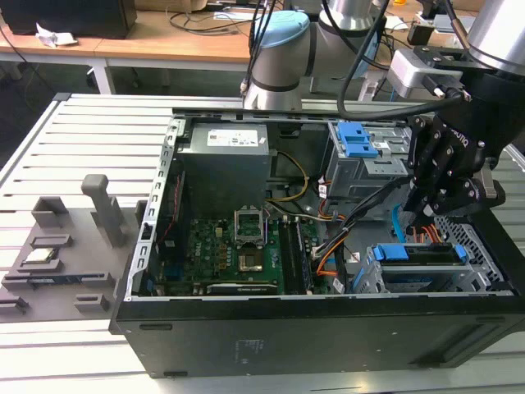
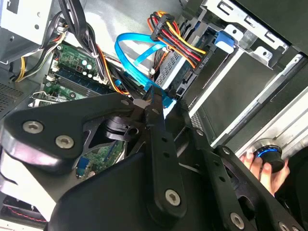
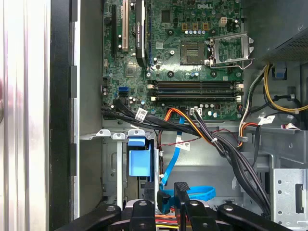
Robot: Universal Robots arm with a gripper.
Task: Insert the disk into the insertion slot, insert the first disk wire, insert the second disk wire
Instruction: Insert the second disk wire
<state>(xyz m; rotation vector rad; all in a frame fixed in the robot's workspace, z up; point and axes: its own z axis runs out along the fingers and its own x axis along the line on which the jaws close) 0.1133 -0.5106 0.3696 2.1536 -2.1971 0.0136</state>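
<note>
Half of the disk (image 1: 414, 256) hidden inside the insertion slot (image 1: 480, 246).

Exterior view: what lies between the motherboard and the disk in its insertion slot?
In the exterior view, a bundle of black, orange and blue cables crosses the case floor between the motherboard and the disk seated in the insertion slot.

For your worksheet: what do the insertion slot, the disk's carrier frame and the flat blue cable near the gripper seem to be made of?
Insertion slot: looks like bare sheet metal, silver-grey, punched with rows of small holes.
Carrier frame: probably moulded plastic, bright uniform blue with a slight sheen.
Flat blue cable: seemingly a flexible plastic-jacketed ribbon, glossy, bending in a smooth loop.
</note>
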